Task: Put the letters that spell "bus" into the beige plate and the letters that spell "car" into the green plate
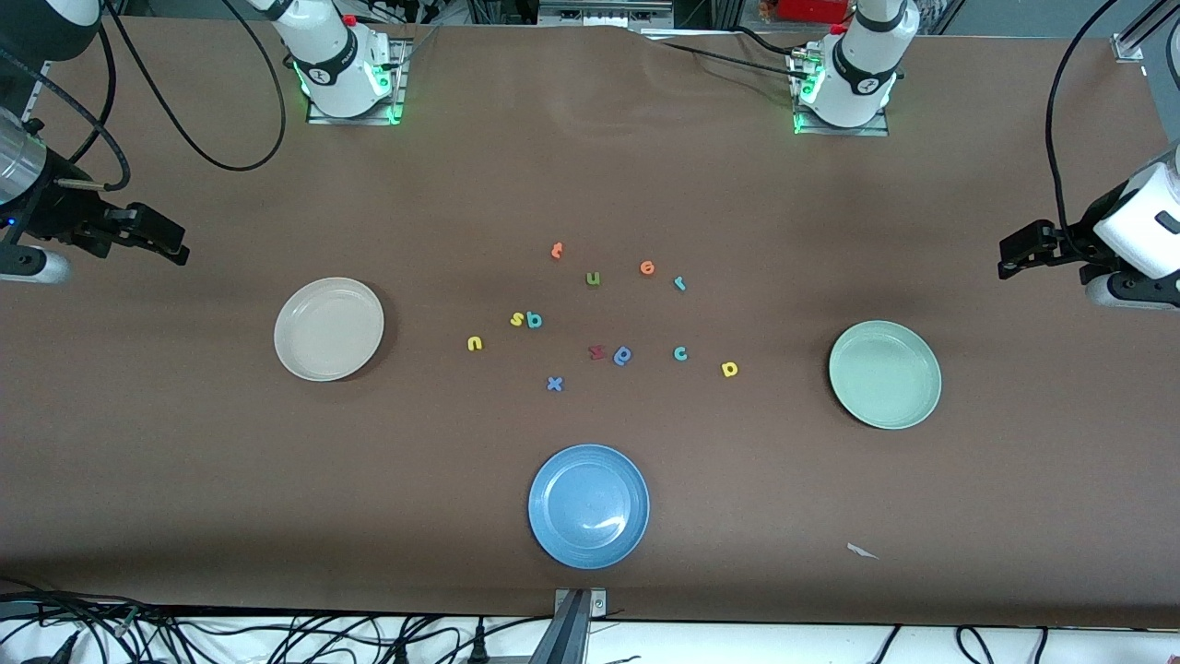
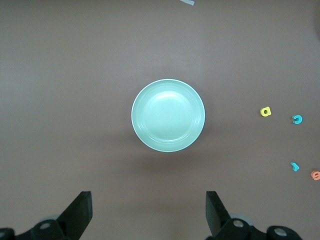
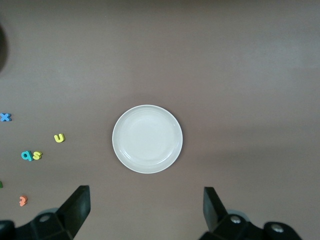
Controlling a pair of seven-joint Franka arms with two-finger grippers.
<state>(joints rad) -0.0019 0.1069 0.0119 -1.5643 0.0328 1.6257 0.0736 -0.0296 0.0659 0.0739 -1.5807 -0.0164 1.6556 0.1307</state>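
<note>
Both tools' (image 2: 147,212) (image 3: 145,210) bodies cut off.

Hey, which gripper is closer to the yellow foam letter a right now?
Left. The left gripper, fingers open, hangs at the left arm's end of the table, past the pale green plate from the yellow foam letter a. The right gripper, also open, waits at the right arm's end.

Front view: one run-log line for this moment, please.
left gripper: open, waiting | right gripper: open, waiting | beige plate, green plate: empty
</note>
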